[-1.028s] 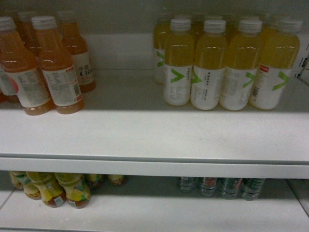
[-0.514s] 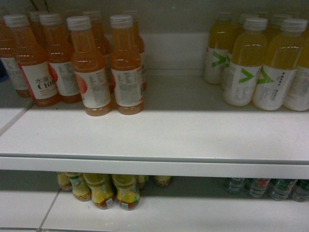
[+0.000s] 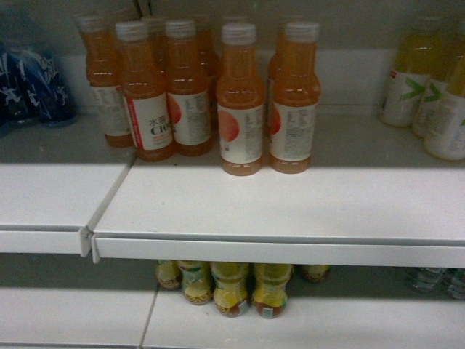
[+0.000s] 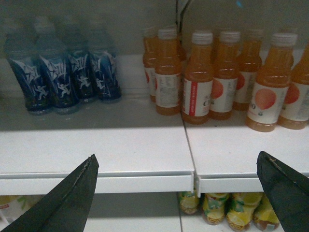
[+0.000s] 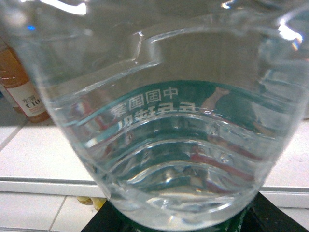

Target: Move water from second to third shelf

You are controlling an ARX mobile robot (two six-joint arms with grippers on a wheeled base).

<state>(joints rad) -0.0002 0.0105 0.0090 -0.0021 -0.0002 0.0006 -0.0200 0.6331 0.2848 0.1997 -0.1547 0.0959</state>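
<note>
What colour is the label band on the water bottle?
Dark green with white characters, on the water bottle; the right wrist view shows it best.

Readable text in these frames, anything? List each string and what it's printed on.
"C10", beside Chinese characters too blurred to read: white label of the orange drink bottle on the upper shelf.
"中国国家", seen mirrored through the clear ribbed plastic water bottle on its green label band; the line beneath is too distorted to read.
White graphics on the dark blue bottles: not legible.
Yellow drink bottles with green arrow marks: print too blurred.
Lower-shelf yellow bottles: unreadable.
</note>
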